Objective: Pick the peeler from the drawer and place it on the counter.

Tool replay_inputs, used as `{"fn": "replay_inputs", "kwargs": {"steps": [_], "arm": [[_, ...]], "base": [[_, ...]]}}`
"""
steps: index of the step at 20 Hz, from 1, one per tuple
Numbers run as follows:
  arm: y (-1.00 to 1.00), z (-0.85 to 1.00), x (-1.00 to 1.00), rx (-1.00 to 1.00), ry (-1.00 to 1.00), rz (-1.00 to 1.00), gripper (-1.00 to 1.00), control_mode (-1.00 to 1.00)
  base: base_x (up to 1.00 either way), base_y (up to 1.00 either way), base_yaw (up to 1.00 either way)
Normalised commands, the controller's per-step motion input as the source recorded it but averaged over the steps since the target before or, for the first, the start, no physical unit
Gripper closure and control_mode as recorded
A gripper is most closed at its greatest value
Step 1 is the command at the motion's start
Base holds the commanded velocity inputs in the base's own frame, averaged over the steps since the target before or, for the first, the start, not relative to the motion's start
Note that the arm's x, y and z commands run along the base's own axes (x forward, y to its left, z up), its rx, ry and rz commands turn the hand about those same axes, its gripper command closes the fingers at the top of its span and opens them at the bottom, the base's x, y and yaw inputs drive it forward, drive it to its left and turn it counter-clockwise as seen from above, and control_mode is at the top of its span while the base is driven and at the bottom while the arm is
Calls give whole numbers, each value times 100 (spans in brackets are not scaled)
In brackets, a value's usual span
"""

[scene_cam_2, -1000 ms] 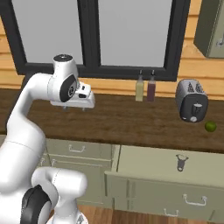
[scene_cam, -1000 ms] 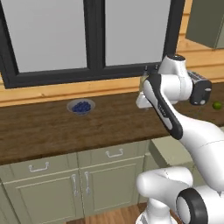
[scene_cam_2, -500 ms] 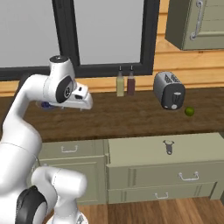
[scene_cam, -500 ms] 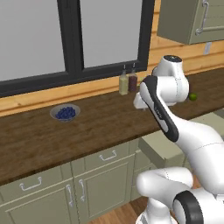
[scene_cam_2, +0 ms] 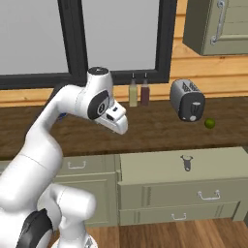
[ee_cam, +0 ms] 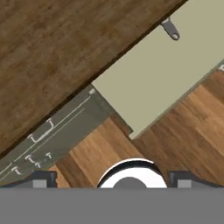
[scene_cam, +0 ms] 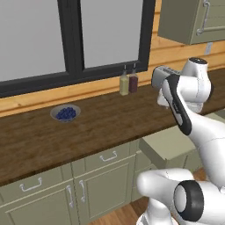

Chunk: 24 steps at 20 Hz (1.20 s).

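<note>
From behind the arm on its left, we looked forward and down along the counter (scene_cam: pixel 88 127) toward the window, with the drawer (scene_cam: pixel 169 143) at the right. From behind on the right, we faced the same counter (scene_cam_2: pixel 160 126) and saw the open drawer (scene_cam_2: pixel 184 167) more squarely. Both shared the two bottles (scene_cam: pixel 128 82) (scene_cam_2: pixel 138 91). The hand camera looked steeply down from above onto counter edge (ee_cam: pixel 52 61), drawer (ee_cam: pixel 162 74) and peeler (ee_cam: pixel 170 29).

The desk (scene_cam_2: pixel 160 127) is dark brown wood with a matt grain. The drawer (scene_cam_2: pixel 160 167) has a flat, smooth pale-green floor. The peeler (scene_cam_2: pixel 186 162) looks greyish metal. The toaster (scene_cam_2: pixel 188 99) looks dull metallic grey.
</note>
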Motion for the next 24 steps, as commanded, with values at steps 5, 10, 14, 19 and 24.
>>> {"fn": "replay_inputs", "kwargs": {"steps": [5, 10, 14, 19, 24], "arm": [[-100, -38, 0, 6, 13, -43, -100, -100], [-100, -46, 4, 1, 10, -35, -100, -100], [-100, -38, 2, 0, 9, -28, -100, -100], [-100, -50, 0, 0, 15, -27, -100, -100], [-100, -91, 19, 25, 8, -11, -100, -100]], "base": [[0, 0, 0], [0, 0, 0], [0, 0, 0], [0, 0, 0], [0, 0, 0]]}}
